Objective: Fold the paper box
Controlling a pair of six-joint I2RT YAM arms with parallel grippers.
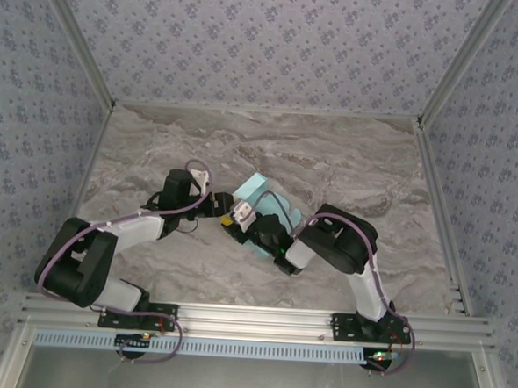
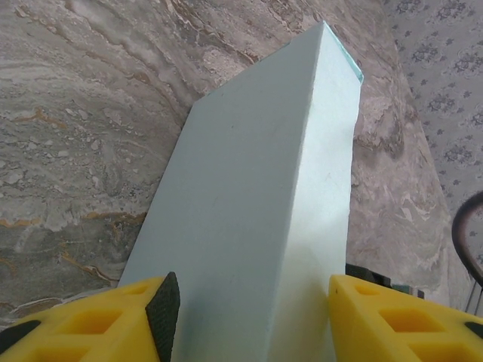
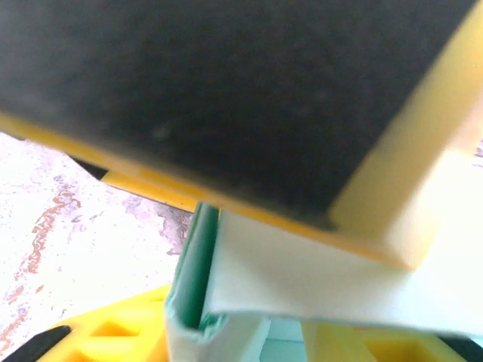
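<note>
The paper box [image 1: 256,192] is a mint card sleeve lying at the middle of the marble table. My left gripper [image 1: 225,215] comes at it from the left. In the left wrist view the box [image 2: 256,196] runs away from the camera and spans the whole gap of the left gripper [image 2: 253,320], touching the black pad [image 2: 163,313] and the far yellow finger, so it is shut on the box. My right gripper [image 1: 261,231] sits at the box's near end. There the box's open end [image 3: 302,279], a pale flap over a darker wall, lies between the right gripper's [image 3: 241,345] yellow fingers; contact is unclear.
A large black pad on a yellow finger [image 3: 226,90] crosses the top of the right wrist view, very close. Patterned walls and metal posts [image 1: 436,170] ring the marble table [image 1: 332,154]. The aluminium rail [image 1: 260,317] carries both arm bases.
</note>
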